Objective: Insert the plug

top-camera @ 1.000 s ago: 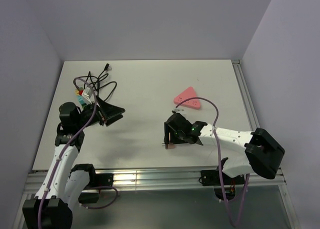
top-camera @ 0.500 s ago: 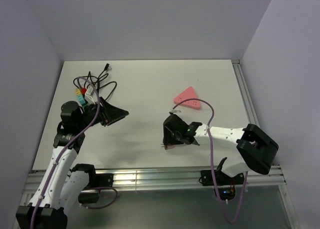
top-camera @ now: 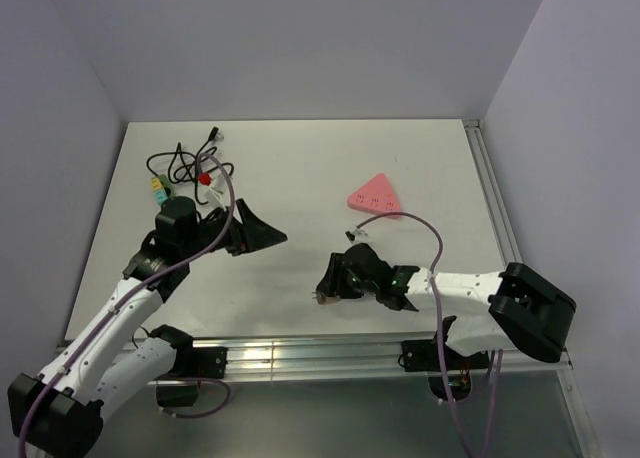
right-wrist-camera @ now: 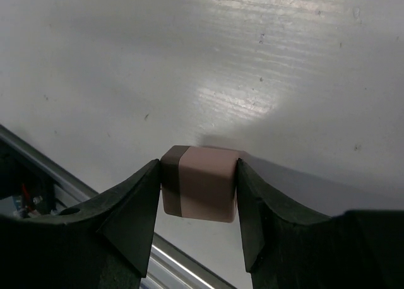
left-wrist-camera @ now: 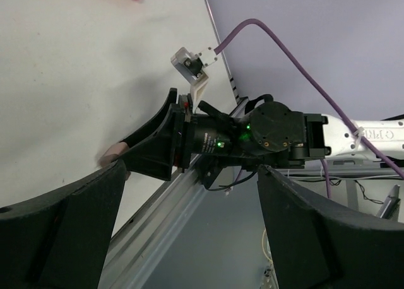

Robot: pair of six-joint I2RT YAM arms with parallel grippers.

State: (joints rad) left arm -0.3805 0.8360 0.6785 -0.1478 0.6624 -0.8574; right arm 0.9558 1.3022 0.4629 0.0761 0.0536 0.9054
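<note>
The left end effector (top-camera: 262,233), open, had swung from the cables (top-camera: 185,163) toward the right end effector (top-camera: 335,283), which gripped the plug (right-wrist-camera: 201,189) low over the tabletop (top-camera: 300,158); insertion not yet begun

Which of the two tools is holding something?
The right tool: it is shut on the small pinkish-brown plug. The left tool is wide open and holds nothing.

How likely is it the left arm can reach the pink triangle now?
Probably yes: the left pincer is open and empty, bare table lies before the pink triangle, and the right pincer holding the plug sits aside.
</note>
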